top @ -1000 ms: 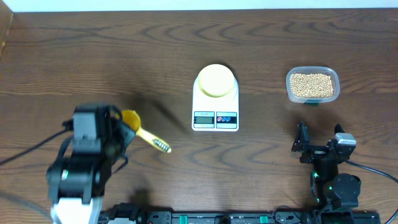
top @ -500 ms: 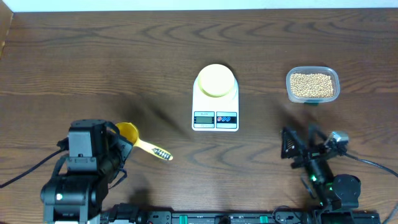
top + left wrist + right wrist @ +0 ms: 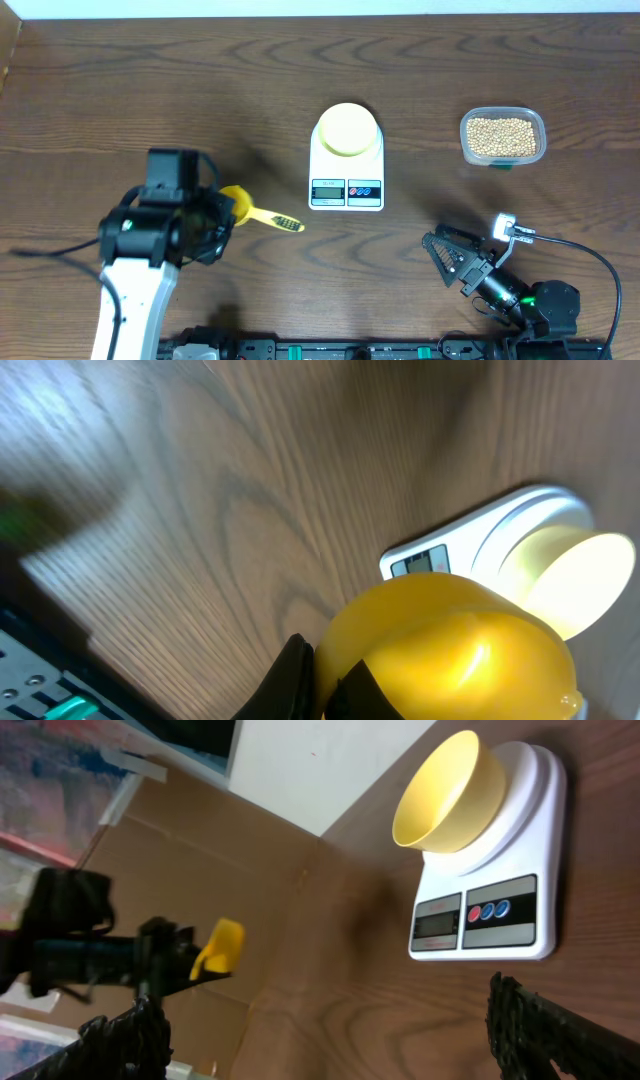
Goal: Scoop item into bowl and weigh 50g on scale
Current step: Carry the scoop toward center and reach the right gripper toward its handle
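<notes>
The pale yellow bowl stands on the white scale at the table's middle. Both also show in the right wrist view, bowl on scale, and in the left wrist view, bowl and scale. The tan beans fill a clear tub at the right. My left gripper is shut on a bright yellow scoop left of the scale; its cup covers the lower right of the left wrist view. My right gripper is open and empty, well above the table at the front right.
The clear tub stands right of the scale. The scoop's handle points right toward the scale's front. In the right wrist view the left arm with the scoop shows far off, with a cardboard wall behind.
My left gripper has moved right and a little back with the scoop in it. My right arm has moved left and turned so its open gripper points left.
</notes>
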